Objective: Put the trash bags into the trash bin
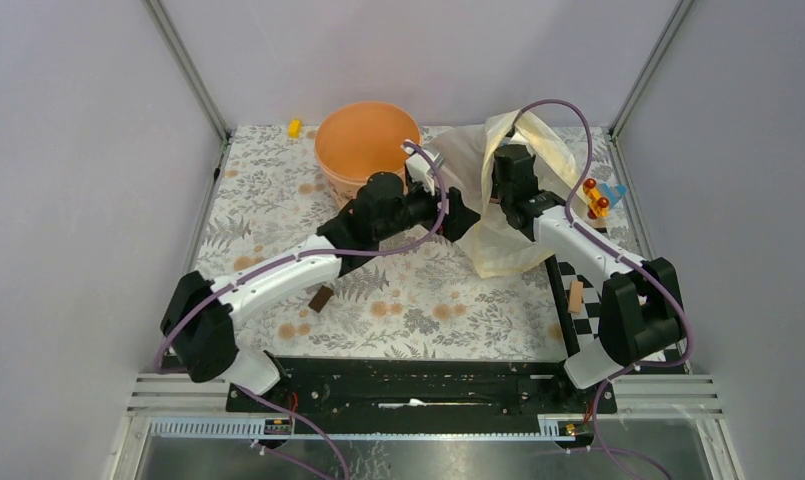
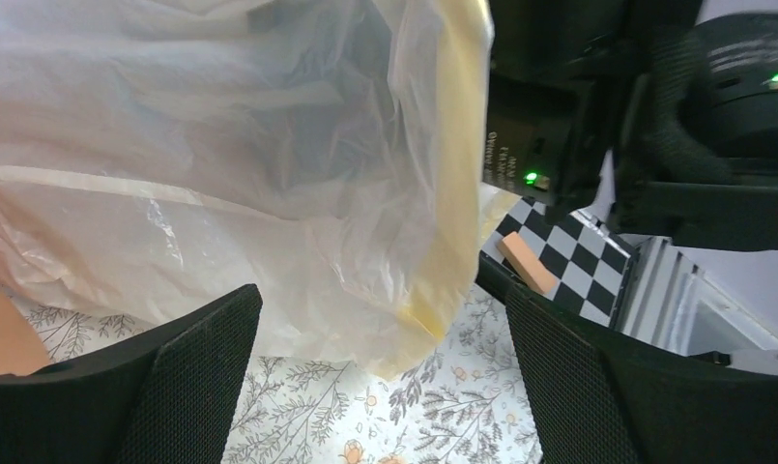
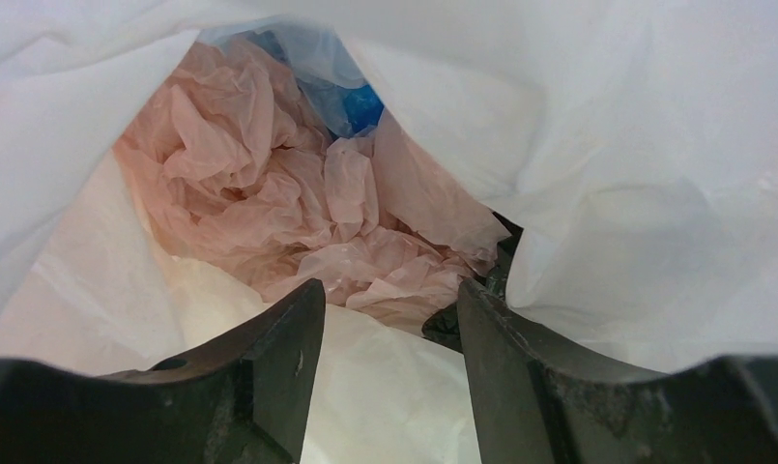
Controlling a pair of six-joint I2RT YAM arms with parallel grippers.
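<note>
On the left tool (image 2: 380, 382), jaws spread as wide as they go, clamped on nothing, a black finger (image 2: 187, 377) at each side of the wrist view. Just ahead, hanging down over the gap, the cream-yellow bag (image 2: 443, 193), its lowest fold close above the flowered bench (image 2: 433, 416); cannot tell whether touching the fingers. Beyond on the right, a checkered board (image 2: 568, 256) with a small peach block (image 2: 527, 263) lying on it.

On the right tool (image 3: 389, 358), jaws part-way apart, pushed into the mouth of a whitish bag (image 3: 655, 174), with film draped over the outer side of the right finger (image 3: 549, 387). No clamp on anything to be seen. Just past the fingertips, crumpled deep inside that bag, the pale-pink trash bag (image 3: 298, 203), and a scrap of blue (image 3: 356, 101) behind it.

From above: cream-yellow bag raised round the right tool at the far right of the bench, left tool just beside its left flank. Immediately left of the bags, at the far middle, the trash bin (image 1: 363, 145), upright, mouth open. Pink film not inside it.
</note>
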